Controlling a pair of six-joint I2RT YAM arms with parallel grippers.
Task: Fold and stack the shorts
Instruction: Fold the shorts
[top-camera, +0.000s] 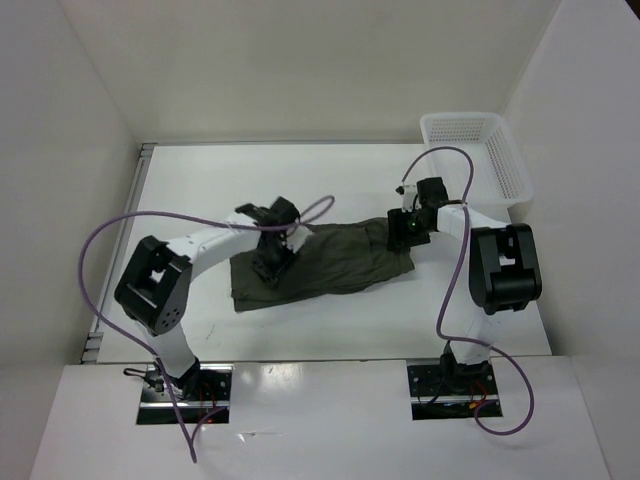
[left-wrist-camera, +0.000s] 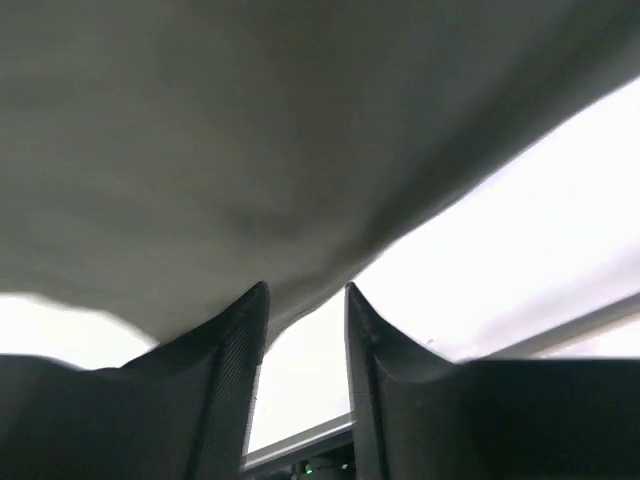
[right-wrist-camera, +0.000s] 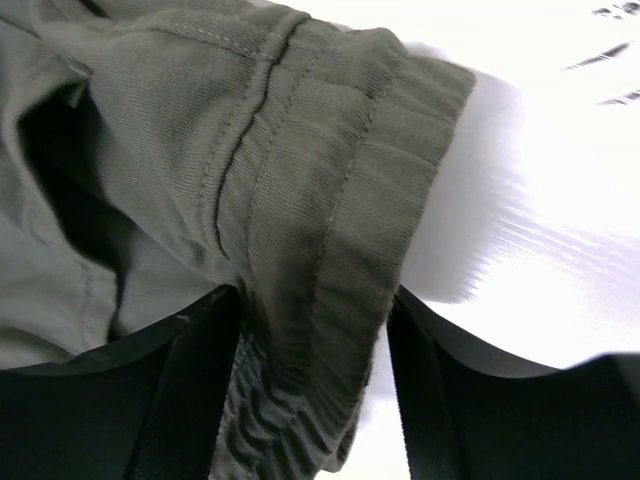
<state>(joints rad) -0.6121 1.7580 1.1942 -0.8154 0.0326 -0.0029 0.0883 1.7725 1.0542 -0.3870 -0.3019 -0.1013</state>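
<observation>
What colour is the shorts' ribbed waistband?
Dark olive green, matching the rest of the shorts; the right wrist view shows the waistband best.

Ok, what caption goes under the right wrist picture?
Right gripper open around the ribbed waistband of the olive-green shorts, white table behind.

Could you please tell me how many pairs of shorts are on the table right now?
1. The shorts lie spread across the middle of the table. No second pair shows, though one lying beneath them would be hidden.
</observation>
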